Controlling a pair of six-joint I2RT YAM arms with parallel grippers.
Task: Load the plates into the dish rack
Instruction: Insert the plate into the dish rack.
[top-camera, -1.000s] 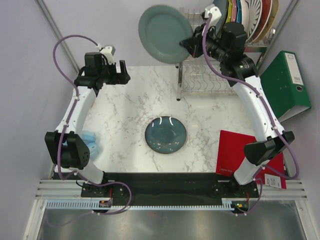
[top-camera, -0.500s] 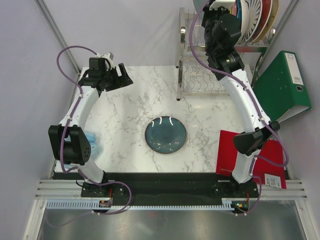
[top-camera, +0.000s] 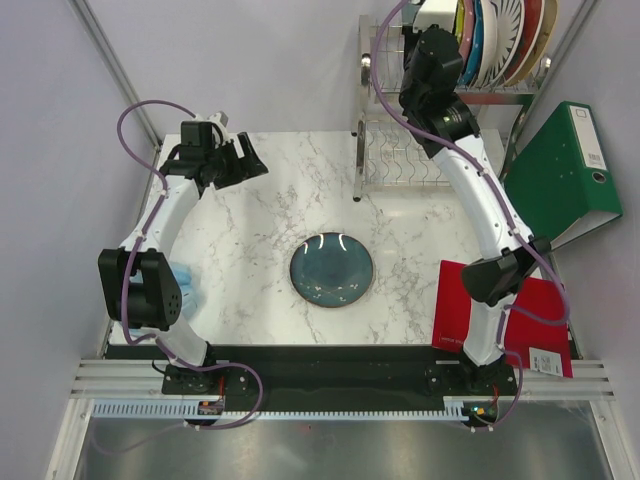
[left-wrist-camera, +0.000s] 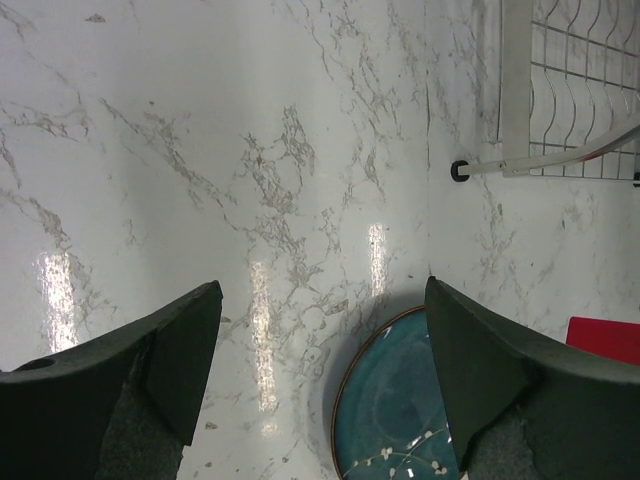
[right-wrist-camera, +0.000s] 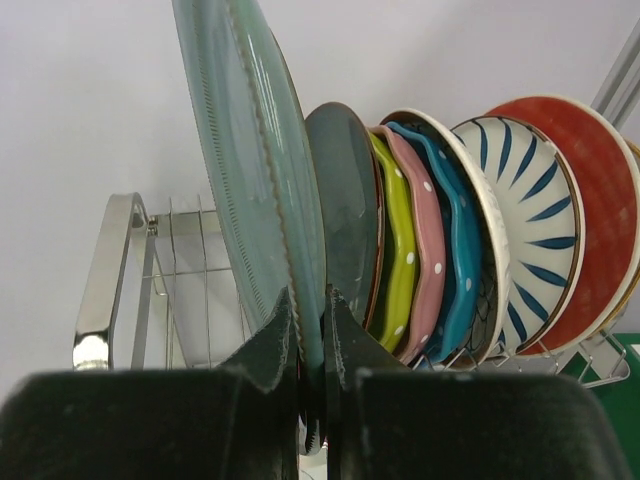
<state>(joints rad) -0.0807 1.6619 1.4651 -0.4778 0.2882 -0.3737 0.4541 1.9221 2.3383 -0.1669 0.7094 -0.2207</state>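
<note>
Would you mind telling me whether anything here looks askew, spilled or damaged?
Nothing stands out. The racked plates stand on edge in a row in the dish rack, the right gripper pinches a pale green plate beside them, and a blue plate lies flat on the table.

The left arm (top-camera: 160, 215) and right arm (top-camera: 490, 200) are slim white links joined by chunky black motor housings (top-camera: 140, 292), on black bases (top-camera: 205, 380) at six o'clock. A purple cable (top-camera: 145, 103) loops along each. The left claw (left-wrist-camera: 322, 290) has matte black, wedge-shaped fingers (left-wrist-camera: 190, 340).

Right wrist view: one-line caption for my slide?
Right gripper pinches a grey-green plate on edge beside the plates racked in the dish rack.
</note>
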